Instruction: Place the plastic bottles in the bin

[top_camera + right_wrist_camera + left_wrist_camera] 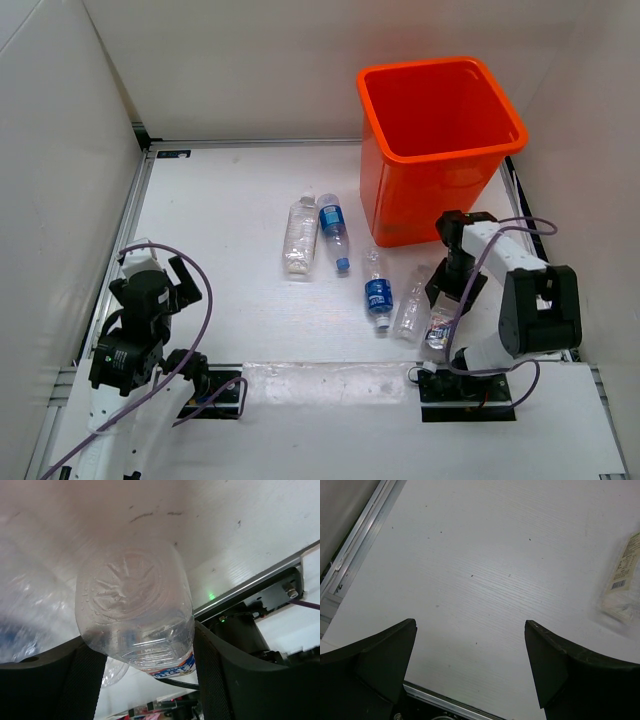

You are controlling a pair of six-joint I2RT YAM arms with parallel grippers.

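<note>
The orange bin (420, 200) looks empty, so all the work is left: the right pincer (145, 640) pinches one clear bottle (135, 605) near the bin, four more bottles (377, 292) lie on the table (220, 220), the left pincer (470, 624) is spread wide, and their blue labels (331, 216) are too small to read.

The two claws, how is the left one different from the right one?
The left black claw is wide open; the right black claw is shut on a clear plastic bottle. The left claw holds nothing, and only the white table shows between its fingers; the right claw's fingers press the bottle from both sides. Both claws are black and have two fingers.
</note>
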